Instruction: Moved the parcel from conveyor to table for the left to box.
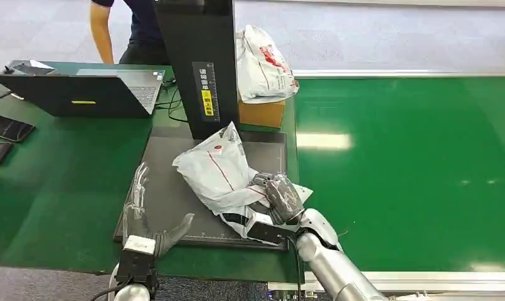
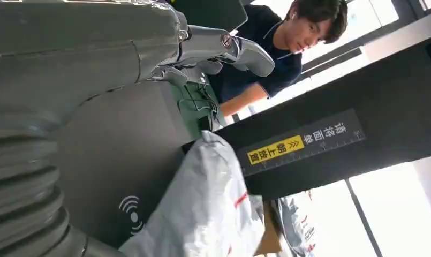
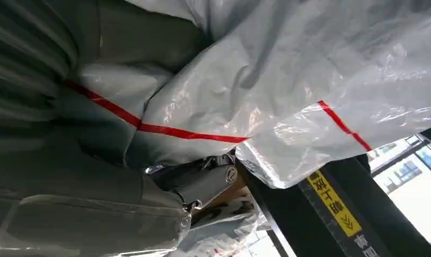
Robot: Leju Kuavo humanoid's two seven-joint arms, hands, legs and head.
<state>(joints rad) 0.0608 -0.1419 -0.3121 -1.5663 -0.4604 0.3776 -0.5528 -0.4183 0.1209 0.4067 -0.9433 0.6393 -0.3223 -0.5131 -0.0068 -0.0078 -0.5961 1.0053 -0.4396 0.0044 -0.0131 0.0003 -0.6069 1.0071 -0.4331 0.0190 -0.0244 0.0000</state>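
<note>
R hand (image 1: 282, 197) gripping parcel (image 1: 213, 166)

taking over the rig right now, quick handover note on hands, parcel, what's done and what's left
Right hand: grips the white parcel at its near end, fingers wrapped over the plastic.
Left hand: holds nothing, fingers spread, resting on the dark mat just left of the parcel.
Parcel: off the green conveyor, lying on the mat in front of the black scanner post.
Box: behind the post, with another bagged parcel on top.
Done: transfer from conveyor to table.
Left: right hand lets go, left hand takes the parcel and boxes it.
</note>
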